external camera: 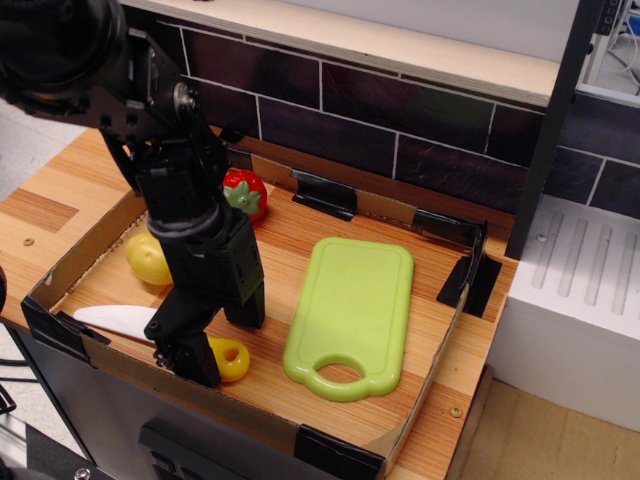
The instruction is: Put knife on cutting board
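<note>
The knife lies near the front left of the box, with its white blade (112, 320) pointing left and its yellow handle (232, 359) pointing right. My gripper (220, 346) is down over the knife where blade meets handle. One black finger stands in front of it and one behind, apart, with the middle of the knife hidden between them. I cannot tell whether the fingers touch the knife. The light green cutting board (352, 300) lies flat to the right of the gripper, its handle hole toward the front, with nothing on it.
A yellow potato (146, 260) lies left of the arm and a red toy tomato (245, 192) behind it. A low cardboard wall (428, 400) with black corner clips (322, 193) rings the wooden floor. A tiled wall stands behind.
</note>
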Robot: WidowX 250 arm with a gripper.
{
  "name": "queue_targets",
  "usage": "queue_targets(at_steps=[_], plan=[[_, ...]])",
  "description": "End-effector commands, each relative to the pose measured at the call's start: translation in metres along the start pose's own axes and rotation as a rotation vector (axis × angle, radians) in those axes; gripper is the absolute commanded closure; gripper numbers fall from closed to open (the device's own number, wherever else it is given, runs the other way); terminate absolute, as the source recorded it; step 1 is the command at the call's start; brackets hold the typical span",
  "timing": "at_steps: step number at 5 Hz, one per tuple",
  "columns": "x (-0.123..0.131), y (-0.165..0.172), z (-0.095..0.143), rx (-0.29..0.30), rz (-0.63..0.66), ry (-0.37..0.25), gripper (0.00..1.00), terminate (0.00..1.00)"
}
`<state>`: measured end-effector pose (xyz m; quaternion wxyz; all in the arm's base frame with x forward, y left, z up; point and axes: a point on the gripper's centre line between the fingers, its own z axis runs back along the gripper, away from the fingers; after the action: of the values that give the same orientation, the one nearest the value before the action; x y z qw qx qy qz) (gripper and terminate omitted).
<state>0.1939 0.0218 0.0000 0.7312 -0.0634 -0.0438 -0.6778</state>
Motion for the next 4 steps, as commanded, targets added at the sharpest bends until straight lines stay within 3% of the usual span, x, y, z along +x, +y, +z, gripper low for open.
queue_targets(at_steps=[1, 2, 3, 4], plan=[[-0.003, 0.005, 0.002, 0.035, 0.017, 0.011, 1.0, 0.0], [-0.002, 0.002, 0.0, 0.032, 0.099, -0.026, 1.0, 0.0], [0.0, -0.001, 0.001, -0.036, 0.221, 0.0, 1.0, 0.0], [0.007, -0.006, 0.006, -0.02, 0.396, 0.018, 1.0, 0.0]])
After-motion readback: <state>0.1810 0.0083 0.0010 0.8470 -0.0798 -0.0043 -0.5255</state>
